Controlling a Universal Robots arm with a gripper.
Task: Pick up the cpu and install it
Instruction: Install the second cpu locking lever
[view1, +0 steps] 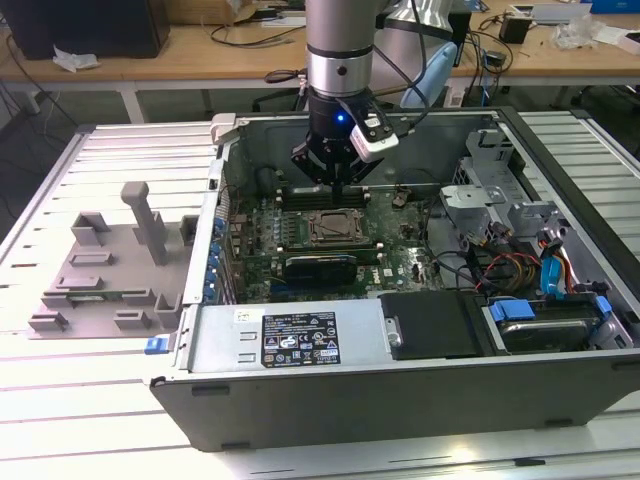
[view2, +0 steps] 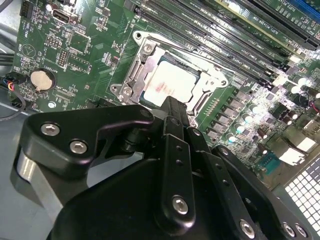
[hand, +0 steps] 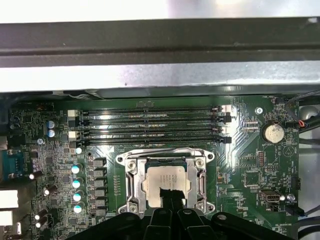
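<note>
On the exterior view's left, a grey plastic tray (view1: 105, 275) with moulded blocks lies on the slatted worktop (view1: 90, 420), just beside the open computer case (view1: 400, 400). Inside the case the green motherboard (view1: 290, 245) lies flat, and near its middle sits the metal-framed socket (view1: 333, 229). The arm (view1: 340, 50) comes down from above, and the tool (view1: 340, 178) hangs over the board, above the socket.

In both wrist views the cpu (view2: 169, 86) (hand: 167, 181) lies inside the socket frame, its silvery top facing up. The black fingers (view2: 172, 111) of the tool stand together, with no gap visible between them, and nothing is held in them. Their tip is over the cpu; whether it touches the chip, I cannot tell.

Behind the socket run the long dark memory slots (hand: 150, 125), and a round coin battery (hand: 273, 132) sits on the board well apart from the socket. On the exterior view's right, drive bays and coloured cables (view1: 545, 265) fill the case.
</note>
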